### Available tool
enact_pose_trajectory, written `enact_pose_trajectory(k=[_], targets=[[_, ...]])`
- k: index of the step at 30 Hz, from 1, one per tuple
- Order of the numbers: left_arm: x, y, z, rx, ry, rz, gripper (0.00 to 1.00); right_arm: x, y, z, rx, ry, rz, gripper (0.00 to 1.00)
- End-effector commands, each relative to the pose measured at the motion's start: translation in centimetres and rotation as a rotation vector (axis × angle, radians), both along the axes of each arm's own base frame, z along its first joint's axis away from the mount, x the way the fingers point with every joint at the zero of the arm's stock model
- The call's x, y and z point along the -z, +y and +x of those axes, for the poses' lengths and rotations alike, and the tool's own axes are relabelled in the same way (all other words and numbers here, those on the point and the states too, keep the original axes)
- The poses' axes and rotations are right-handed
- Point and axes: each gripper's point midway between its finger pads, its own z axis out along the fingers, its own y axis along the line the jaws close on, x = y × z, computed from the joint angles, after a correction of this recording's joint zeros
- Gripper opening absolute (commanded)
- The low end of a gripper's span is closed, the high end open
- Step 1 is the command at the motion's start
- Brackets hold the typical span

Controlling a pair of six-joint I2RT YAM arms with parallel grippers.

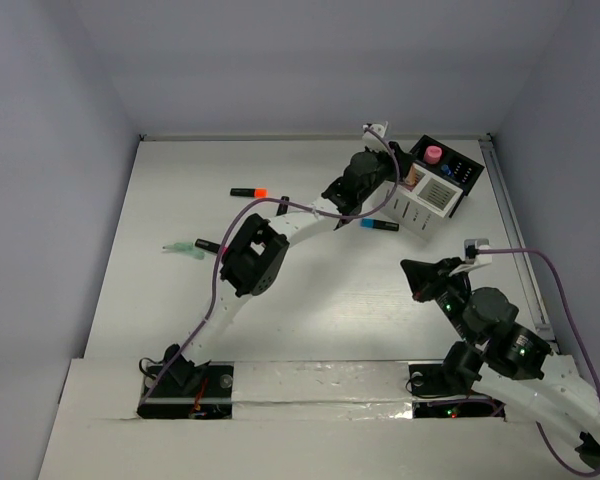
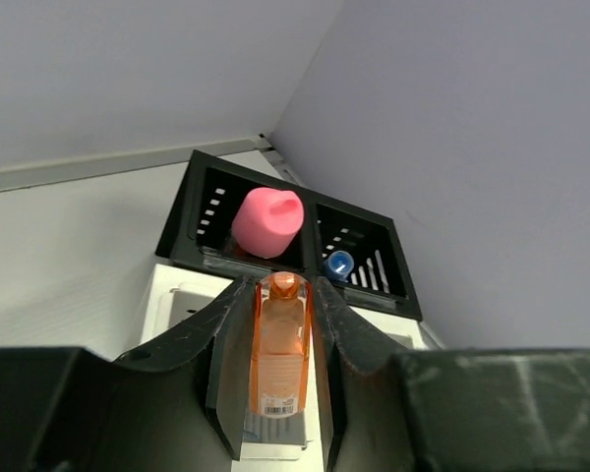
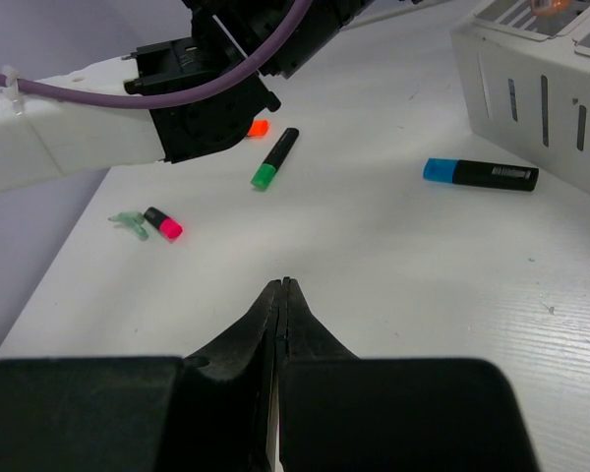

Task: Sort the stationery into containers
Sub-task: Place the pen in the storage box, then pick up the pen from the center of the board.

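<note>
My left gripper is shut on a translucent orange marker with a barcode label, held lengthwise between the jaws above the white slatted box. Just beyond it is the black box, which holds a pink piece and a blue-capped item. From above, this gripper hangs at the joined containers. My right gripper is shut and empty, high over bare table. On the table lie highlighters with a blue cap, a green cap and a pink cap.
A pale green T-shaped piece lies touching the pink-capped highlighter. An orange-capped highlighter rests at the back left. The left arm stretches diagonally over the middle of the table. Walls enclose the table on three sides.
</note>
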Motion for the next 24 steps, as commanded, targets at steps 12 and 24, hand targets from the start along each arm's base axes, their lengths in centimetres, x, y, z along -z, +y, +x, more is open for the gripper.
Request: enact_pose_trajectory(k=[12, 24], targets=[[-13.7, 4.2, -3.9, -0.013, -0.22, -0.075, 0.79, -2.9, 0.6, 0.5, -0.01, -0.067, 0.023, 0.07], [-16.7, 23.7, -16.5, -0.182, -0.162, -0.093, 0.84, -1.4, 17.3, 2.0, -0.542, -0.046, -0.029, 0.14]])
